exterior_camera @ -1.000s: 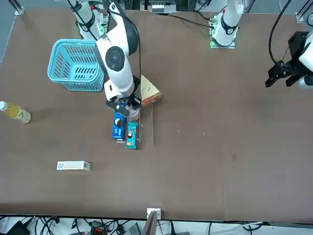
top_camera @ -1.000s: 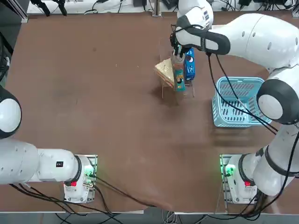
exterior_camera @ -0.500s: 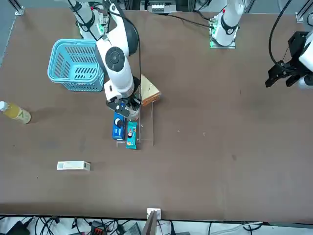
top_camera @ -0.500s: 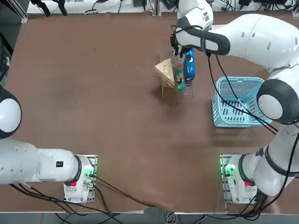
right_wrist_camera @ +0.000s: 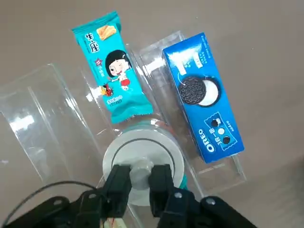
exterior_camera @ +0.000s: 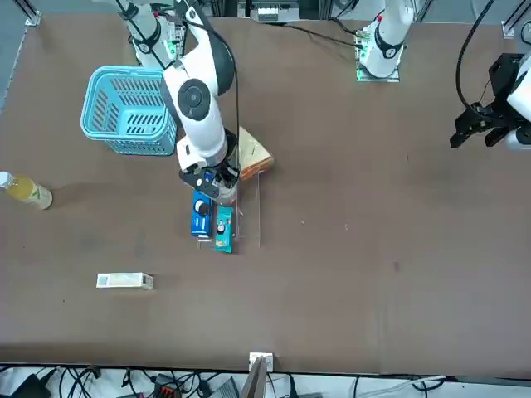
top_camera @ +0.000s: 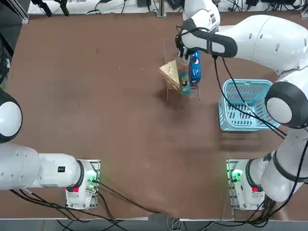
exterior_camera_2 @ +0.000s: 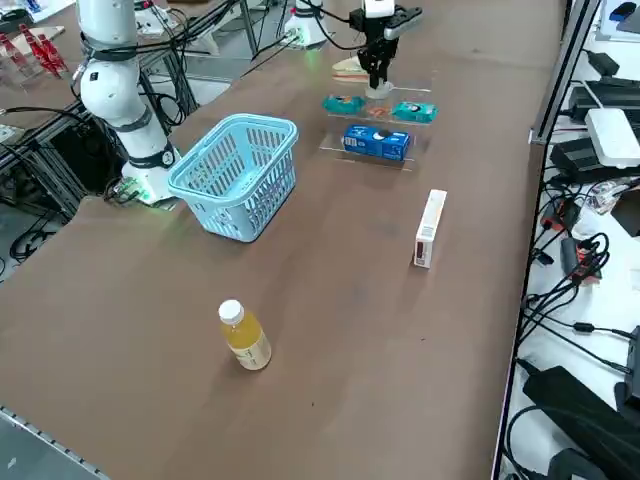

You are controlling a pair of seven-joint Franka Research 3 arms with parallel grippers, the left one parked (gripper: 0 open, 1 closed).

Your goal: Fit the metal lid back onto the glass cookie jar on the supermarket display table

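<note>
right tool (right_wrist_camera: 140, 183) pinching metal lid (right_wrist_camera: 141, 164) over brown table (top_camera: 96, 96).

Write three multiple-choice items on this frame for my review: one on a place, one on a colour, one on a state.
1. Where does the yellow drink bottle stand?
A. inside the basket
B. on the bare table, apart from the basket
C. on the clear stand

2. What colour is the basket?
A. light blue
B. red
C. black

3. How is the right tool?
A. wide open over the basket
B. shut on the knob of the metal lid
C. parked by its base

Key: 1 B, it stands alone on the tabletop; 2 A, its mesh is light blue; 3 B, both fingers pinch the knob.
</note>
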